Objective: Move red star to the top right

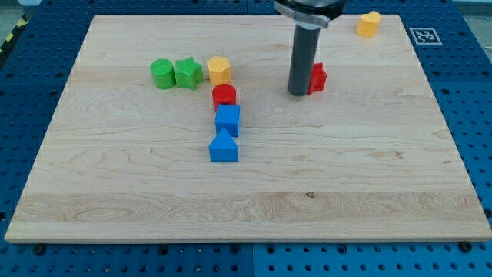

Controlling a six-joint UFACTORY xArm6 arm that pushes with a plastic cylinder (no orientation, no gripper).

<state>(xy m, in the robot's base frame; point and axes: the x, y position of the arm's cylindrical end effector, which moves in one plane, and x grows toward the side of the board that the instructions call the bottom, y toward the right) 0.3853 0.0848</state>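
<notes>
The red star (pixel 317 78) lies on the wooden board (pixel 246 192), right of centre in the upper half. Its left part is hidden behind my rod. My tip (pixel 297 93) rests on the board against the star's left side, at its lower left. The board's top right corner holds a yellow heart-shaped block (pixel 369 24).
At upper left a green cylinder (pixel 162 74), a green star (pixel 187 73) and a yellow hexagon (pixel 219 70) form a row. Below them a red cylinder (pixel 224 96), a blue cube (pixel 227 121) and a blue block with a pointed top (pixel 224 146) form a column.
</notes>
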